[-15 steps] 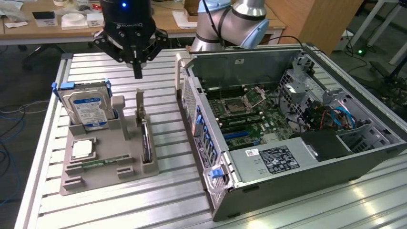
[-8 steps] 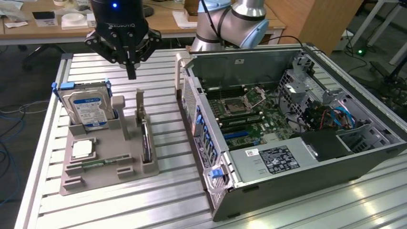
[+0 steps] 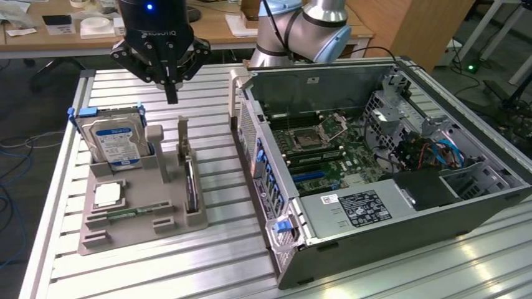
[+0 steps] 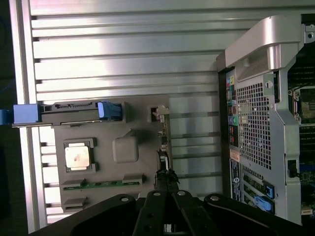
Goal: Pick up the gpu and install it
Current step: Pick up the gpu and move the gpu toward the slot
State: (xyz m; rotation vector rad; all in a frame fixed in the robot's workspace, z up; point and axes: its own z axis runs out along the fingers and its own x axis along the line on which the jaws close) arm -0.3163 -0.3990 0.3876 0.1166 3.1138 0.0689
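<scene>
While the black gripper (image 3: 171, 93) hangs at the exterior view's upper left, fingers clenched on nothing, the thin dark gpu card (image 3: 190, 185) stands on edge in a grey plastic holder (image 3: 137, 190) at lower left. Wrist view: the pinched gripper (image 4: 166, 181) overlaps one end of the card (image 4: 164, 147).

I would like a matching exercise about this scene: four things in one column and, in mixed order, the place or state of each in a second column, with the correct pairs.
Things
1. silver hard drive with blue-white label
2. thin dark gpu card
3. square silver processor chip
4. black gripper

Places or states
A. lies flat in a recess of the grey holder
B. shut, above the slatted metal table
C. stands upright, label facing the exterior camera
D. stands on edge at the holder's side nearest the open computer case

Pairs: 1-C, 2-D, 3-A, 4-B
</scene>
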